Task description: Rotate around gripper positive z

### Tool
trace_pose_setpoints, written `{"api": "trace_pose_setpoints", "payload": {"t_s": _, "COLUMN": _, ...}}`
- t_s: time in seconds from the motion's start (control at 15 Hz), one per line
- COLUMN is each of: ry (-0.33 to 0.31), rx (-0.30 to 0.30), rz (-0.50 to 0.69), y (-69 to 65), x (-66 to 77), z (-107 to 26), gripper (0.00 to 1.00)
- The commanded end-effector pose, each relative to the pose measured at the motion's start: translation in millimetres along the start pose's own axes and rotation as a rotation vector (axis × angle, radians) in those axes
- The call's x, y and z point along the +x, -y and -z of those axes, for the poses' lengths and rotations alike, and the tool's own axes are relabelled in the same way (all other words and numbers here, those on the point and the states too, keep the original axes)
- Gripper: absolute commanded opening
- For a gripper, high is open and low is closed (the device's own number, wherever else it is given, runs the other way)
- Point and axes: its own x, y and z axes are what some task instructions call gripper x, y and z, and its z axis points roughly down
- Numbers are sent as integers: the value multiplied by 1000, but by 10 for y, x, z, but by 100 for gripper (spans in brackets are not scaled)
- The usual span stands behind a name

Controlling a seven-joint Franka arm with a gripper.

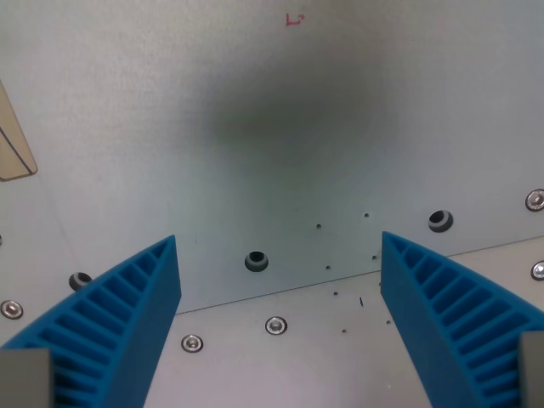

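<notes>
My gripper (279,246) is open and empty, its two blue ribbed fingers (127,297) wide apart at the wrist view's lower left and lower right. Below it lies a pale grey metal table top (272,102) with a dark shadow of the gripper in its middle. Nothing is held between the fingers.
A seam (280,291) runs across the plate between the fingers. Screw holes (256,261) and bolt heads (275,325) dot the surface near it. A beige strip (15,140) lies at the wrist view's left edge. A small red mark (294,19) sits at the top.
</notes>
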Motion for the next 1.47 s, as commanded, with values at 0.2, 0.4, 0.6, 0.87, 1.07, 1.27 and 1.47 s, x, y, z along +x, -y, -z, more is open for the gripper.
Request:
{"api": "trace_pose_setpoints", "payload": {"t_s": 0.2, "ry": -7, "rx": 1, "rz": -35, "y": -1, "x": 3, "z": 27, "gripper": 100}}
{"api": "trace_pose_setpoints", "payload": {"t_s": 0.4, "ry": -7, "rx": 2, "rz": -70, "y": -1, "x": 3, "z": 27, "gripper": 100}}
{"api": "trace_pose_setpoints", "payload": {"t_s": 0.6, "ry": -7, "rx": 2, "rz": -105, "y": -1, "x": 3, "z": 27, "gripper": 100}}
{"api": "trace_pose_setpoints", "payload": {"t_s": 0.87, "ry": -7, "rx": 2, "rz": -152, "y": -1, "x": 3, "z": 27, "gripper": 100}}
{"api": "trace_pose_setpoints", "payload": {"t_s": 1.07, "ry": -7, "rx": 2, "rz": -187, "y": -1, "x": 3, "z": 27, "gripper": 100}}
{"api": "trace_pose_setpoints", "payload": {"t_s": 1.27, "ry": -7, "rx": 2, "rz": -222, "y": -1, "x": 3, "z": 27, "gripper": 100}}
{"api": "trace_pose_setpoints", "payload": {"t_s": 1.47, "ry": -7, "rx": 2, "rz": -257, "y": -1, "x": 3, "z": 27, "gripper": 100}}
